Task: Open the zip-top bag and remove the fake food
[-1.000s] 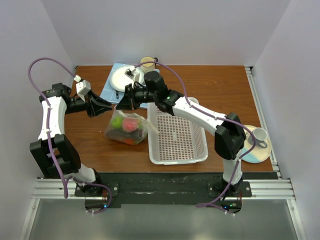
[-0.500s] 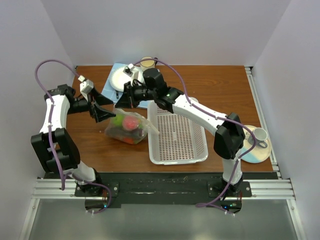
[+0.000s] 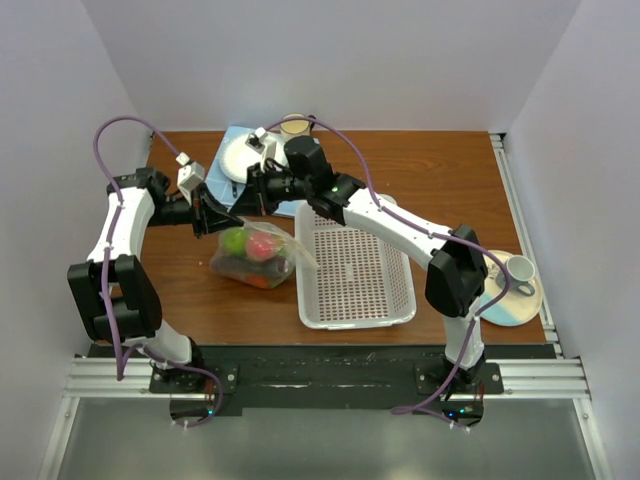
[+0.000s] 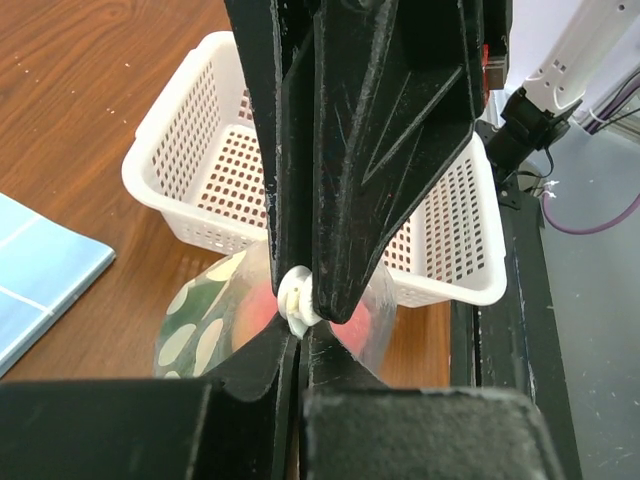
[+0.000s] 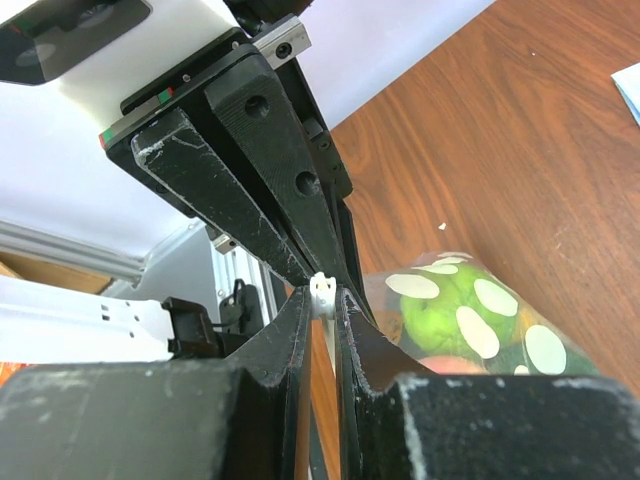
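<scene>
The zip-top bag (image 3: pixel 255 258), clear with white dots, lies left of the basket with its top edge lifted. Through it the fake food shows as a green piece (image 3: pixel 237 241) (image 5: pixel 440 310) and a red piece (image 3: pixel 262 247) (image 4: pixel 250 305). My right gripper (image 3: pixel 243 203) (image 5: pixel 322 300) is shut on the bag's white slider (image 5: pixel 322 288) (image 4: pixel 295 300). My left gripper (image 3: pixel 222 217) (image 4: pixel 300 350) meets it tip to tip, shut on the bag's top edge right beside the slider. The mouth of the bag is hidden behind the fingers.
A white perforated basket (image 3: pixel 350 270) (image 4: pixel 440 200) stands just right of the bag. Behind the grippers lie a blue mat (image 3: pixel 222 180) (image 4: pixel 40 280), a white plate (image 3: pixel 238 158) and a cup (image 3: pixel 295 125). A mug on a plate (image 3: pixel 515 285) sits at the right edge.
My left gripper swung right to the bag's top edge, opened wide on the way and closed there. The right gripper stayed on the slider, almost still.
</scene>
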`<state>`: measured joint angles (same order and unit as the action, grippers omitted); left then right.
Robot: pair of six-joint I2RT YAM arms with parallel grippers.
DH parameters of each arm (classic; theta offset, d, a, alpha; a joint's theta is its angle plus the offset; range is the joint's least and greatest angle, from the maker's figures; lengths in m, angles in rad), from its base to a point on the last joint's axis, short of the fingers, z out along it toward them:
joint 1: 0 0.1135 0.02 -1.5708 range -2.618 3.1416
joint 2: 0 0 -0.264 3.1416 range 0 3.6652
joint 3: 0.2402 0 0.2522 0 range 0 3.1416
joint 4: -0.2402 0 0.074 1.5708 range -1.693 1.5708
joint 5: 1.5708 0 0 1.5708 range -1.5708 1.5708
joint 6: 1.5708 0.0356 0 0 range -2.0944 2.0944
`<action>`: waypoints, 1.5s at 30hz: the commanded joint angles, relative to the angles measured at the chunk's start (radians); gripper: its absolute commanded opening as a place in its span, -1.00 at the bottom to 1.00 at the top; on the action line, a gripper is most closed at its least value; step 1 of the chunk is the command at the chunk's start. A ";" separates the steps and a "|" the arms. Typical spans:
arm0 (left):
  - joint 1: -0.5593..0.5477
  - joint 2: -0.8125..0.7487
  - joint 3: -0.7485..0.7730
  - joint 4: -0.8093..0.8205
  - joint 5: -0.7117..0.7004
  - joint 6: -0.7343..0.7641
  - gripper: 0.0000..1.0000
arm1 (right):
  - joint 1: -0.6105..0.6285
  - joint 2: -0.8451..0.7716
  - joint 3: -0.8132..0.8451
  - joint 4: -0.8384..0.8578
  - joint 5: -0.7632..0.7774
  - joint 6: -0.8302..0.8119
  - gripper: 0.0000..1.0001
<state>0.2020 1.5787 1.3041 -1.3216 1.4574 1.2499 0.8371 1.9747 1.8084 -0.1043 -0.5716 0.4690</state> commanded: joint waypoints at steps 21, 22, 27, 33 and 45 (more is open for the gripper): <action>0.014 -0.017 0.119 0.005 -0.045 -0.030 -0.98 | -0.015 -0.131 -0.153 -0.089 0.030 -0.110 -1.00; 0.014 -0.019 0.119 0.005 -0.043 -0.030 -0.98 | -0.015 -0.134 -0.158 -0.095 0.032 -0.119 -1.00; 0.020 -0.039 0.138 0.005 -0.040 -0.044 -0.99 | -0.013 -0.169 -0.188 -0.158 0.061 -0.165 -1.00; 0.118 0.006 0.216 0.007 -0.017 -0.061 -1.00 | -0.018 -0.281 -0.322 -0.179 0.128 -0.196 -1.00; 0.252 0.070 0.250 0.007 0.026 -0.067 -1.00 | -0.018 -0.416 -0.547 -0.124 0.154 -0.162 -1.00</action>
<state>0.4507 1.6821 1.5723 -1.3350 1.4246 1.1595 0.8234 1.6028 1.3045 -0.2218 -0.4271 0.2947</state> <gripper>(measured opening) 0.026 0.120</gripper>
